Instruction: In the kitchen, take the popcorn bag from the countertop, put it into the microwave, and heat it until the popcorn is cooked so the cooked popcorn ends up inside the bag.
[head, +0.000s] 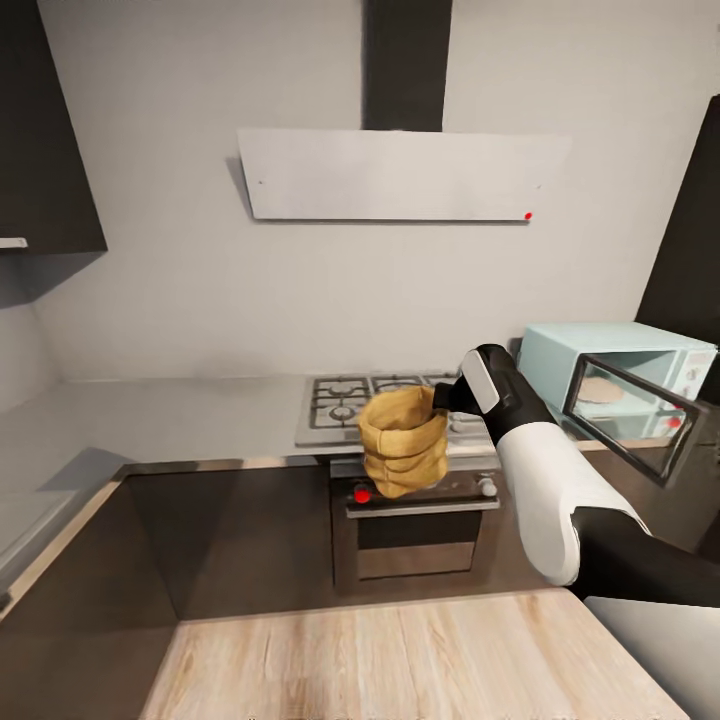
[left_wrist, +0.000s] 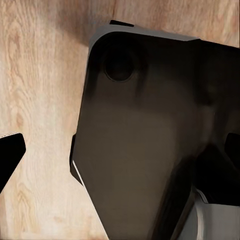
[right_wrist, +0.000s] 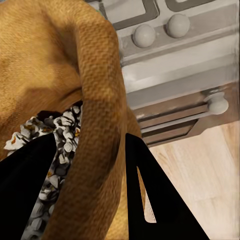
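Observation:
The orange-tan popcorn bag (head: 402, 440) hangs in the air in front of the steel hob, held at its rim by my right gripper (head: 441, 398). In the right wrist view the right gripper (right_wrist: 90, 142) is shut on the bag's wall (right_wrist: 60, 60), one finger inside and one outside. Pale popcorn (right_wrist: 57, 130) lies inside the bag. The mint-blue microwave (head: 640, 350) stands on the countertop (head: 180, 415) to the right, its dark glass door (head: 630, 410) swung open. My left gripper (left_wrist: 120, 150) points down over the floor, fingers wide apart with nothing between them.
A steel gas hob (head: 345, 400) and the oven (head: 415, 530) below it sit straight behind the bag. The white hood (head: 400, 175) hangs above. Dark cabinets line the left and right. Wooden floor (head: 400, 660) lies between me and the cabinets.

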